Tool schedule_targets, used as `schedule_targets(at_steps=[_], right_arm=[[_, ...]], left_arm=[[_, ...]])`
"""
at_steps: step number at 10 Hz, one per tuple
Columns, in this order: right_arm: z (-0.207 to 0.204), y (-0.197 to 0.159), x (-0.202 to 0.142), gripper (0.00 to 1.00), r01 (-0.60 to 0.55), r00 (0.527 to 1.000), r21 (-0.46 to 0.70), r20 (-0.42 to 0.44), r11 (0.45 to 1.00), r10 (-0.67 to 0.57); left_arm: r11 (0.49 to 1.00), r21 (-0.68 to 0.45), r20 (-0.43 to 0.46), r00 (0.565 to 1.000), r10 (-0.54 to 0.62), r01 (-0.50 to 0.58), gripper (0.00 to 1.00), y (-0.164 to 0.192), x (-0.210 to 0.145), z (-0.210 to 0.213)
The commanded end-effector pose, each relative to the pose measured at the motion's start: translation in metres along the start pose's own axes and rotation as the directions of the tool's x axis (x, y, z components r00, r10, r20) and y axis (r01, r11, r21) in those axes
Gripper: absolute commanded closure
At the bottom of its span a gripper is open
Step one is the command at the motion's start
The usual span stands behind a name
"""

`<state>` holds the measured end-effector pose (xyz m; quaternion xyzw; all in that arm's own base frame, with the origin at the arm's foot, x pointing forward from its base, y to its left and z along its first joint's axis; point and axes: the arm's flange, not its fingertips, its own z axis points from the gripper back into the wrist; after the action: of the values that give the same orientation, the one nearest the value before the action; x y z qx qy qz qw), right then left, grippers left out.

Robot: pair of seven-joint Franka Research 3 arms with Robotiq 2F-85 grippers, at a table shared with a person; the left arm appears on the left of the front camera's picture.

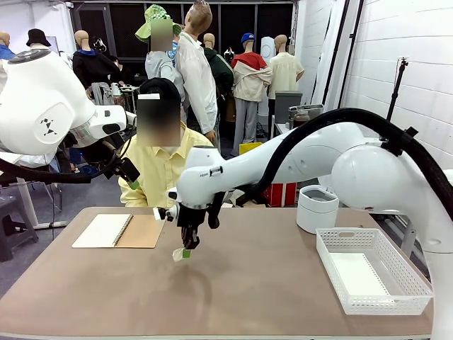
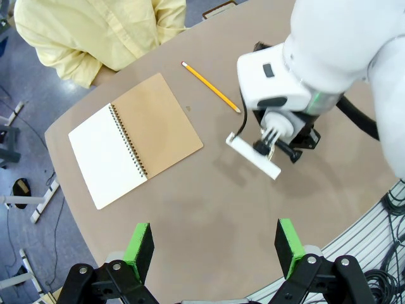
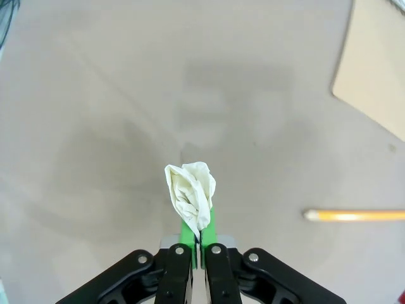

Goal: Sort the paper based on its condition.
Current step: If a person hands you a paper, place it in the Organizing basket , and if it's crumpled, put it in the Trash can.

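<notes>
Paper (image 3: 190,192), crumpled, juts from the right gripper's (image 3: 200,229) tightly pinched fingertips above the table (image 3: 95,95).

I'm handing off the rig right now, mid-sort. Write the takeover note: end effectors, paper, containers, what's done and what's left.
Right end effector: shut on a crumpled paper, held above the bare middle of the table.
Left end effector: open, holding nothing, high above the table.
Open notebook lies at the far left near the person; pencil beside it.
White basket at right has a flat white sheet in it; round white bin stands behind it.
Done: crumpled paper picked up.
Left: drop it, probably in the bin.
</notes>
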<state>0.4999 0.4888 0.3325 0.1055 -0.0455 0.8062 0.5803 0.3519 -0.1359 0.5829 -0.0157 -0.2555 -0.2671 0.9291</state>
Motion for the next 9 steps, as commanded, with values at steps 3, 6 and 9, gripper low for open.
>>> schedule_targets(at_steps=[3, 6, 9], right_arm=[[0.048, 0.027, -0.079, 1.0, 0.307, 0.952, 0.046, -0.029, 0.951, -0.306], [0.088, 0.041, -0.149, 1.0, 0.503, 0.863, 0.027, -0.069, 0.864, -0.501], [0.111, 0.061, -0.165, 1.0, 0.547, 0.837, 0.046, -0.016, 0.836, -0.547]], left_arm=[[1.0, -0.002, 0.006, 1.0, 0.0, 0.0, 0.0, 0.001, 0.0, 0.0], [1.0, -0.002, 0.006, 1.0, 0.0, 0.0, 0.0, 0.001, 0.0, 0.0], [1.0, -0.002, 0.006, 1.0, 0.0, 0.0, 0.0, 0.001, 0.0, 0.0]])
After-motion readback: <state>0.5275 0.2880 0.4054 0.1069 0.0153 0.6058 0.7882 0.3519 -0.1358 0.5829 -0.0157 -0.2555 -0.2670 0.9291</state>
